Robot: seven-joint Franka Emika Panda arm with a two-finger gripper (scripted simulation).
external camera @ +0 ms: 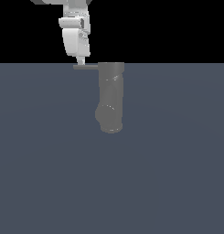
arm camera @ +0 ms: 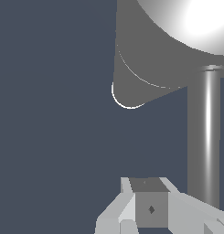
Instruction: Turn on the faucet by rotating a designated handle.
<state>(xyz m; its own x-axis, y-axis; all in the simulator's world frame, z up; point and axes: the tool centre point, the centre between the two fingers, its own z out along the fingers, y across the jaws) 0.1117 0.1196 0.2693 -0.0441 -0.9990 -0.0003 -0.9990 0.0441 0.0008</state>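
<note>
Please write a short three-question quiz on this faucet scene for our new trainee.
1. True or false: in the exterior view, the handle sticks out from the faucet toward the exterior view's left.
2. Multiple choice: where is the gripper in the exterior view? A) directly above the handle's outer end; B) below the faucet's rounded end; C) on the exterior view's right of the faucet.
3. Fill in: the faucet's colour is ____.

Key:
1. True.
2. A. Whether the jaws actually touch the handle cannot be told.
3. Grey.
</note>
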